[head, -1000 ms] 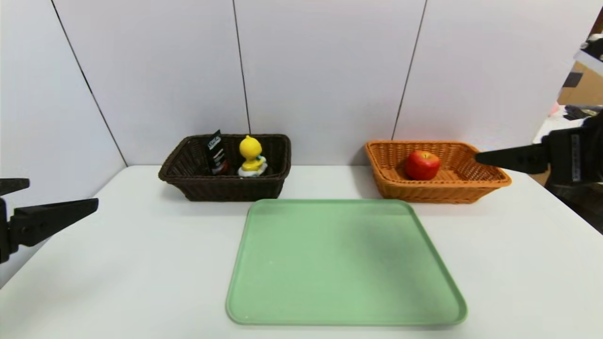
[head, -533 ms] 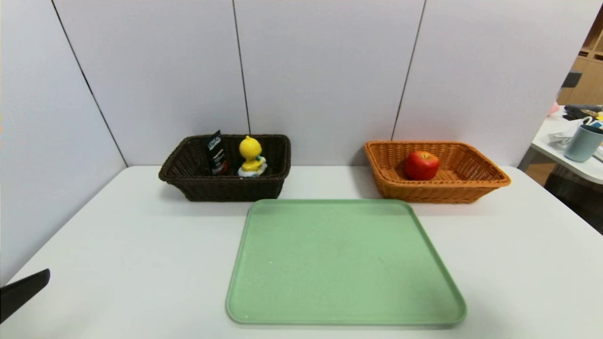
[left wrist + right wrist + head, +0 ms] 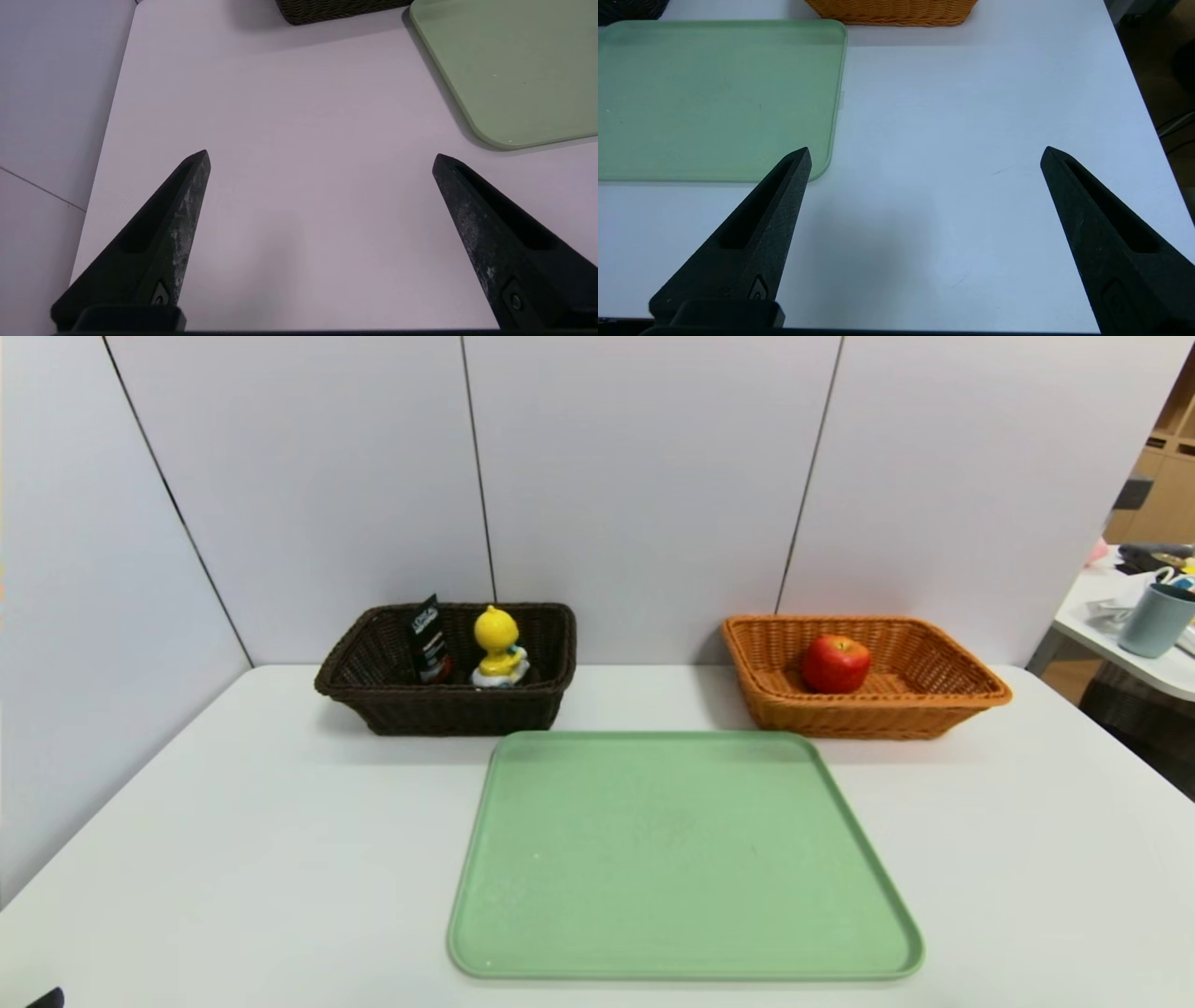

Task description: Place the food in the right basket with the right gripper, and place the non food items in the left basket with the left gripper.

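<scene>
Apple in the right basket, non-food in the left; both pincers empty

The apple [image 3: 836, 665] lies inside the right basket [image 3: 868, 702], nearer to its left side. In the left basket [image 3: 448, 712] there are a dark tube [image 3: 428, 644], which leans upright above the rim, and, beside it, a yellow duck toy [image 3: 498, 644]. A green tray [image 3: 686, 859] is on the bench [image 3: 233, 821], in front of the two baskets, and nothing lies on it.

The left pincer [image 3: 321, 156] is over the bench near its left edge, its two fingers wide apart, with nothing between. The right pincer [image 3: 927, 149] is over the right part of the bench, also wide apart and empty.

I judge the sorting as practically finished. The main risk would be an unneeded new reach: a low arm could hit a basket rim and turn it over. The tall tube could also tip out, if its basket is bumped. The round apple might roll inside, if the basket is pushed.
</scene>
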Controlling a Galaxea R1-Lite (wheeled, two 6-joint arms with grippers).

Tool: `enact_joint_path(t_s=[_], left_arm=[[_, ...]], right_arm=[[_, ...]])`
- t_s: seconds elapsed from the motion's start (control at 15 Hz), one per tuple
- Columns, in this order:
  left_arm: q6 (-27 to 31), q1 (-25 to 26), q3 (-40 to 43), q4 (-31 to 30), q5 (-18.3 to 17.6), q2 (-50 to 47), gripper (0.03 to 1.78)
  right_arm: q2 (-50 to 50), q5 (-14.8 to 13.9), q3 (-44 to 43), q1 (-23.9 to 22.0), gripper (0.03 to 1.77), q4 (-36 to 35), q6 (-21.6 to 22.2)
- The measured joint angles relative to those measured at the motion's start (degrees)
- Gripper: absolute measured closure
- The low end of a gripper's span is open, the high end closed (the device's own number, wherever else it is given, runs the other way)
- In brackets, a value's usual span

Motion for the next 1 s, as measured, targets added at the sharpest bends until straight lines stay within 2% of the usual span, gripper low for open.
enact_joint_path(t_s=[0.13, 0.33, 0.53, 0.73, 0.87, 1.0], left_arm=[[0.05, 1.41, 3.06, 0.06, -0.06, -3.67, 0.12], [-0.01, 3.19, 5.85, -0.1, 0.24, -7.34, 0.12], [1.32, 7.09, 5.73, -0.41, -0.02, -8.57, 0.12], [2.04, 10.09, 7.06, -0.18, -0.2, -10.67, 0.12], [3.63, 11.19, 9.81, -0.3, -1.46, -13.18, 0.12], [5.58, 12.19, 13.54, -0.73, -5.05, -16.1, 0.12]], right_arm=[[-4.79, 1.69, 2.23, -0.24, 0.11, 1.67, -0.35], [-9.86, 2.38, 5.1, -0.3, 0.11, 2.08, -0.55], [-11.5, 2.49, 5.4, -0.2, 0.11, 1.9, -0.66], [-12.46, 5.03, 6.12, -0.17, 0.11, 1.62, -0.68], [-13.51, 5.75, 6.58, -0.24, 0.11, 1.62, -1.01], [-14.62, 5.69, 7.11, -0.2, 0.11, 1.67, -1.56]])
